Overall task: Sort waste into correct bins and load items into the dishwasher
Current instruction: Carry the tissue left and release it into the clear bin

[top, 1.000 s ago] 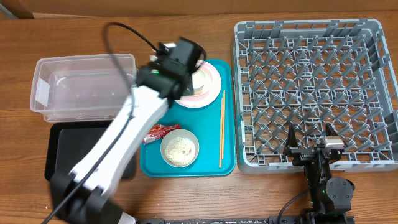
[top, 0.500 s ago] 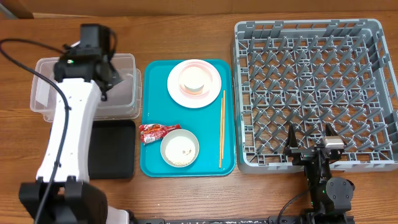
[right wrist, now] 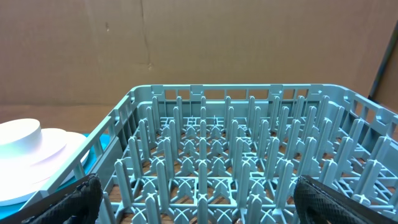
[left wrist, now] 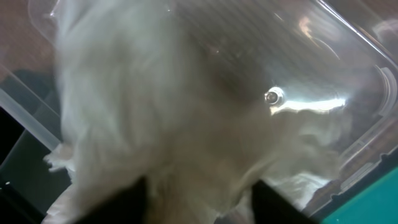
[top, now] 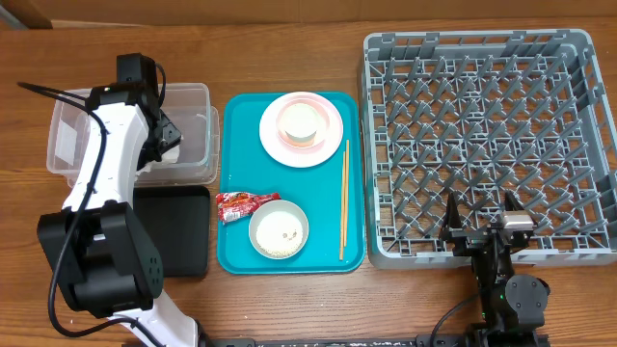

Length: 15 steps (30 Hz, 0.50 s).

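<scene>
My left gripper (top: 165,138) hangs over the clear tub (top: 87,125), one of the bins. In the left wrist view its dark fingers (left wrist: 134,199) stand apart and the gripper (left wrist: 199,186) is open. The crumpled white napkin (left wrist: 143,112) lies blurred right in front of them, inside the tub (left wrist: 323,50). The red-and-silver wrapper (top: 243,204), a bowl with rice (top: 279,230), the chopsticks (top: 344,198) and the pink plate (top: 323,145) with a small white dish (top: 299,121) on it sit on the teal tray (top: 236,255). My right gripper (top: 479,224) (right wrist: 199,205) is open at the grey dish rack's (top: 487,125) front edge, holding nothing.
The black tray (top: 178,231) lies just in front of the clear tub, left of the teal tray. The rack's upright pegs (right wrist: 217,155) fill the right wrist view. The left arm's white links (top: 92,193) stretch over the tub and the black tray.
The left arm has swung from above the pink plate leftward to over the clear tub. Its jaws, shut before, now stand apart around the napkin. The right arm has not moved.
</scene>
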Available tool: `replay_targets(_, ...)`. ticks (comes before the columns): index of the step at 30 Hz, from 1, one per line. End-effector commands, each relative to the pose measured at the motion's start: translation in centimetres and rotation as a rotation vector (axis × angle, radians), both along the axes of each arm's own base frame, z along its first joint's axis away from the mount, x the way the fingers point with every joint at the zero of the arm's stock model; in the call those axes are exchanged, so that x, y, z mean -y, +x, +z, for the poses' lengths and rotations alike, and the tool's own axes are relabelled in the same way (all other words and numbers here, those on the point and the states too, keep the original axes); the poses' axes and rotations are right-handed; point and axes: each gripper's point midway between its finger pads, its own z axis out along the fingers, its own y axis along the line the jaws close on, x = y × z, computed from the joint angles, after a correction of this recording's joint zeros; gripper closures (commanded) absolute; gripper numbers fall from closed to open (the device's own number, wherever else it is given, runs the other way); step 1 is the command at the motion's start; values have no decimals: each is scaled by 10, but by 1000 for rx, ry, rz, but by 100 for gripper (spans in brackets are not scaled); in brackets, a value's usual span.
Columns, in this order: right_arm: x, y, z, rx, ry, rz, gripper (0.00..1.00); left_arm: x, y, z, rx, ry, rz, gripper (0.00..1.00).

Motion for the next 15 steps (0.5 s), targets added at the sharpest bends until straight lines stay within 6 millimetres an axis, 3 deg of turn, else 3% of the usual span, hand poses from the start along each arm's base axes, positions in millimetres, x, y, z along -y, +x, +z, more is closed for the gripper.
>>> replay_targets(1, 2, 0, -1, 6, -1, -11, 0, 6, 0, -5, -17, -45, -46, 0)
replay_targets(3, 2, 0, -1, 6, -1, -11, 0, 14, 4, -2, -13, -84, -91, 0)
replay_targets(6, 2, 0, -1, 6, -1, -11, 0, 28, 7, 10, -6, -158, -137, 9)
replay_targets(9, 2, 0, -1, 6, -1, -11, 0, 37, 9, 32, 22, -201, -154, 12)
replay_targets(15, 2, 0, -1, 6, -1, -11, 0, 35, 13, 84, 134, -183, -172, 2)
